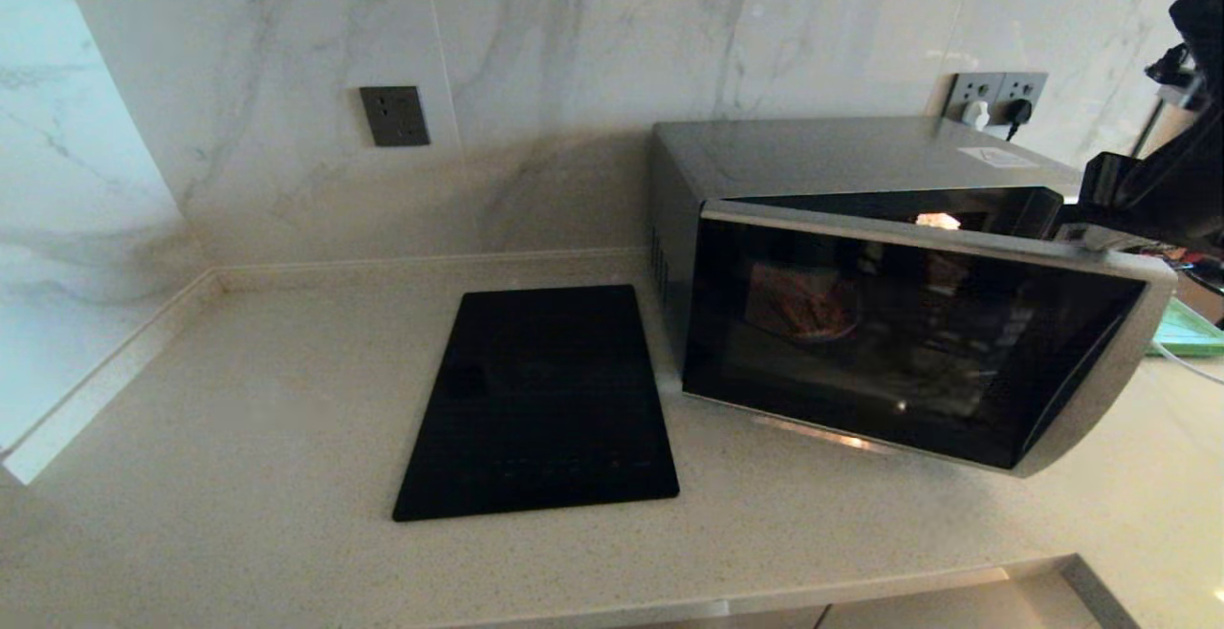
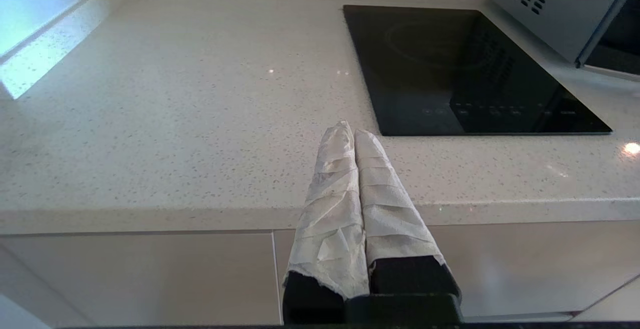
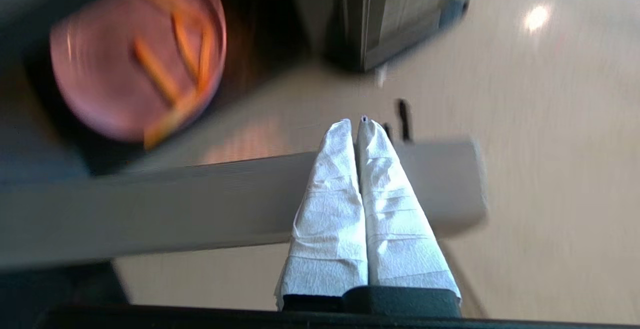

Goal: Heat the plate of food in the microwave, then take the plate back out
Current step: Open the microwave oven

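Observation:
The microwave (image 1: 841, 156) stands at the back right of the counter, its dark glass door (image 1: 899, 342) swung partly out, hinged on its left side. The plate of food (image 3: 115, 69), lilac with orange-tan sticks, sits inside the cavity; in the head view the plate (image 1: 803, 309) shows dimly through the glass. My right arm (image 1: 1147, 189) reaches in at the door's upper right corner. The right gripper (image 3: 356, 121) is shut and empty, its wrapped fingers lying across the door's top edge (image 3: 200, 204). My left gripper (image 2: 348, 130) is shut and empty, parked low before the counter's front edge.
A flat black slab (image 1: 540, 400) lies on the counter left of the microwave. A green board (image 1: 1191, 333) shows behind the door at the far right. Wall sockets (image 1: 999, 94) with plugs sit behind the microwave. The marble wall closes the back and left.

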Robot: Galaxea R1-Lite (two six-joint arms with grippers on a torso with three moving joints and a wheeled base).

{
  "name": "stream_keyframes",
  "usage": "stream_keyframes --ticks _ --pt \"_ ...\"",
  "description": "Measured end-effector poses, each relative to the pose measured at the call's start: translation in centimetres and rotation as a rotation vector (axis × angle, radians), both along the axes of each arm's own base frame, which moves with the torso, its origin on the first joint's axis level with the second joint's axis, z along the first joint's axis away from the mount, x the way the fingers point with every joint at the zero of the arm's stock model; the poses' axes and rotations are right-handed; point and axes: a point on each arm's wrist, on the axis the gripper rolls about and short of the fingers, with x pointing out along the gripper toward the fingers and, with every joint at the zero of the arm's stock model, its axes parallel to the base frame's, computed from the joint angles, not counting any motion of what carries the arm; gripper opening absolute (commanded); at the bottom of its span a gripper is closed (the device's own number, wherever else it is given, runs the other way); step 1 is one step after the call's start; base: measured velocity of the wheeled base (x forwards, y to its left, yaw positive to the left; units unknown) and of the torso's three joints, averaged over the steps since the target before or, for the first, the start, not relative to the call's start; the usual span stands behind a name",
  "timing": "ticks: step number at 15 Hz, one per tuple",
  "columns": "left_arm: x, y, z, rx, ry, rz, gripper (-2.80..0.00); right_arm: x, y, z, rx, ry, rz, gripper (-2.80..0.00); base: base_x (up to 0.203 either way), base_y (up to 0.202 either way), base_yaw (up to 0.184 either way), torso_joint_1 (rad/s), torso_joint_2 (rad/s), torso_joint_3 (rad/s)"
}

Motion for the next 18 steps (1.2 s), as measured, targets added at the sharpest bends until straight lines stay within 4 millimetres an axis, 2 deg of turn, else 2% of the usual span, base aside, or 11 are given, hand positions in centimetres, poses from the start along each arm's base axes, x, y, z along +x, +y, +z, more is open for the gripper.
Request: stream_keyframes --ticks 4,9,13,18 --pt "0.0 0.0 0.0 0.000 0.001 0.000 -2.80 -3.5 1.0 2.3 0.002 -0.039 0.034 -2.80 0.000 0.000 0.000 0.000 0.00 0.000" --pt "0.0 0.0 0.0 0.000 0.000 0.000 -2.80 -7.2 1.0 3.9 0.013 -0.050 0.028 -2.80 0.000 0.000 0.000 0.000 0.00 0.000" --pt "0.0 0.0 0.0 0.000 0.000 0.000 -2.80 -8.6 1.0 3.3 0.022 0.019 0.011 -2.80 0.000 0.000 0.000 0.000 0.00 0.000" --pt "0.0 0.0 0.0 0.000 0.000 0.000 -2.80 -9.1 2.0 1.1 0.027 0.124 0.044 -2.80 0.000 0.000 0.000 0.000 0.00 0.000"
